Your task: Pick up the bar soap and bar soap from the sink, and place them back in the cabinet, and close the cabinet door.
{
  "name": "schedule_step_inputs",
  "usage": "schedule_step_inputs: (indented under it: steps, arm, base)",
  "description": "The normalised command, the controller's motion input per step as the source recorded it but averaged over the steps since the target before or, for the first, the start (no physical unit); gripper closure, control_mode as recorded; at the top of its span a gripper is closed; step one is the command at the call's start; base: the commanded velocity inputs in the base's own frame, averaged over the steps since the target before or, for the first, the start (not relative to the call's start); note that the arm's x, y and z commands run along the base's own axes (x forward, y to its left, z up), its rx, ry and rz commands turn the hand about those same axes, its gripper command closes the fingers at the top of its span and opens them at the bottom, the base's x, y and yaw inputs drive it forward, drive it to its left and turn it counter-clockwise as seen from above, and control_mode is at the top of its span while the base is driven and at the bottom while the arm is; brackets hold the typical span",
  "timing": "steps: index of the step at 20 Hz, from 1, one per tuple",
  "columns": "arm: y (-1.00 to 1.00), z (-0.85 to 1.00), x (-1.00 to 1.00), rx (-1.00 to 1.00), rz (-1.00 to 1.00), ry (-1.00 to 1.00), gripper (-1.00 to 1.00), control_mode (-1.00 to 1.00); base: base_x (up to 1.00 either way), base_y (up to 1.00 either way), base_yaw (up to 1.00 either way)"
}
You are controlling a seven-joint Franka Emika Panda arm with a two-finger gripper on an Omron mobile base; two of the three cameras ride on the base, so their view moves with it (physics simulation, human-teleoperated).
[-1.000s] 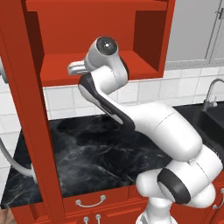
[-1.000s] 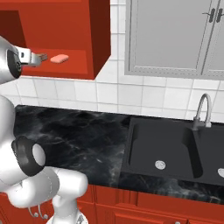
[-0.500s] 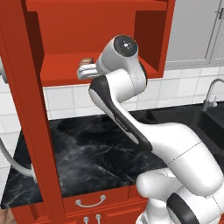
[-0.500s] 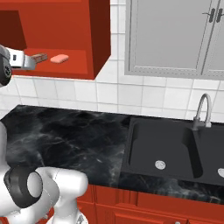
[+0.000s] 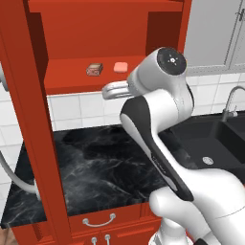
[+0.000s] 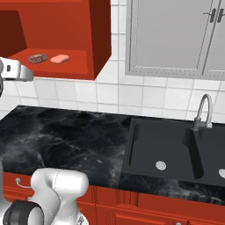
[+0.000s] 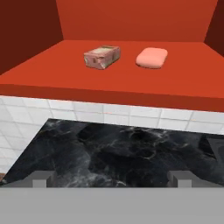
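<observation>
Both bar soaps sit on the floor of the open red cabinet (image 5: 67, 79), side by side, near but not touching. In the hand view the brown soap (image 7: 102, 57) is at 11 o'clock and the pink soap (image 7: 152, 57) at 1 o'clock; the brown block's long axis runs diagonally, pale end face toward 7 o'clock, while the pink bar lies w/ its long axis into the cabinet, 7 to 1. The left base view shows the same pair, brown soap (image 5: 94, 70) left of pink soap (image 5: 120, 67), plus the tall red cabinet door (image 5: 31, 119) swung open at 9 o'clock, which the hand view leaves out. The right base view has the brown soap (image 6: 38, 58) and pink soap (image 6: 59, 58) at 10 o'clock, and adds the full black sink (image 6: 176, 151) w/ faucet at 4 o'clock, set in the dark marble desk (image 6: 66, 136). The fingers (image 7: 112, 178) show as two small tips at 6 o'clock in the hand view, spread wide, nothing between them, in front of and below the cabinet's front edge, well apart from the soaps.
</observation>
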Motion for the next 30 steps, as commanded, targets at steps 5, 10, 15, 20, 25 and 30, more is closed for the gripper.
schedule_step_inputs:
  steps: [5,10,15,20,25,30]
  arm:
    - [-0.29,0.0,-0.37,0.0,0.0,0.03,-1.0,-1.0]
    - [-0.25,0.0,-0.25,0.0,0.0,0.02,-1.0,-1.0]
    - [-0.22,0.0,-0.28,0.0,0.0,0.06,-1.0,-1.0]
    - [-0.21,0.0,-0.24,0.0,0.0,0.09,-1.0,-1.0]
    - [-0.13,0.05,-0.14,0.0,0.0,0.09,-1.0,-1.0]
    - [-0.07,0.02,-0.04,0.0,0.0,0.09,-1.0,-1.0]
  base:
    - [0.0,0.0,0.0]
    - [0.0,0.0,0.0]
    - [0.0,0.0,0.0]
    - [0.0,0.0,0.0]
    - [0.0,0.0,0.0]
    - [0.0,0.0,0.0]
